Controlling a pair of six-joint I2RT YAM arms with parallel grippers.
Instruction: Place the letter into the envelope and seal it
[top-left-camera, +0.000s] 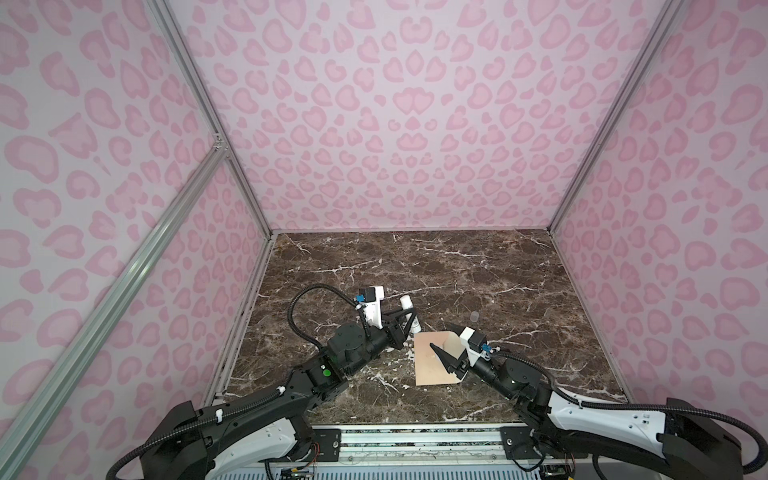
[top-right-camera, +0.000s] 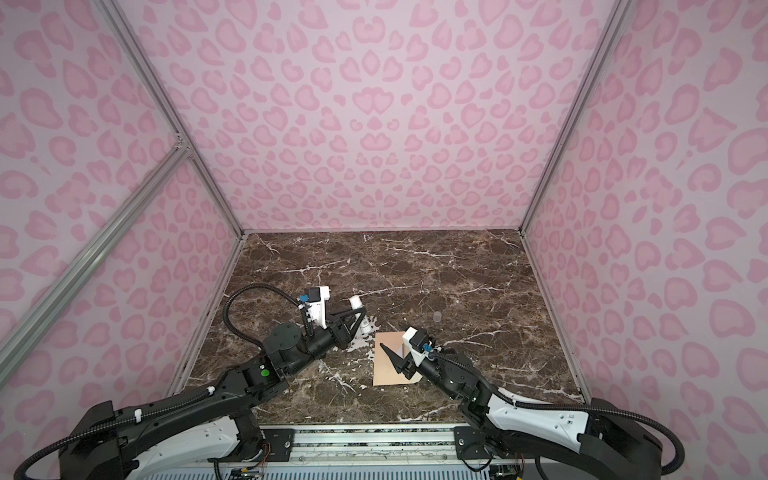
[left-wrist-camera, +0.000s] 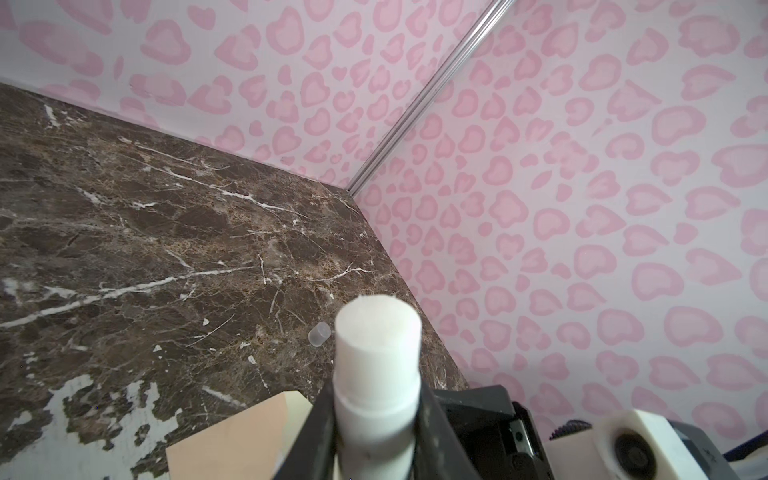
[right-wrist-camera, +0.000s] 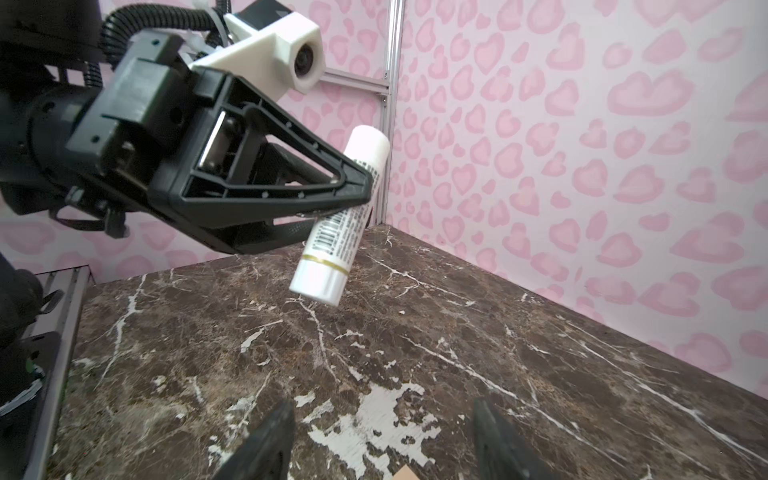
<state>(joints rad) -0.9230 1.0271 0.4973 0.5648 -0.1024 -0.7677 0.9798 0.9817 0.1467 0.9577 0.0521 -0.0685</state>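
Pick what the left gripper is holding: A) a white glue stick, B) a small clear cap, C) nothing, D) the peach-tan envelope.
A: the left gripper is clamped on the labelled middle of the glue stick, which is off the table, while the envelope lies flat below the other arm.

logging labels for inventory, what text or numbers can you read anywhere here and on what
No text here reads clearly.
glue stick in the left pincer: barcode and lines of small print, too blurred to read.
envelope: no writing visible.
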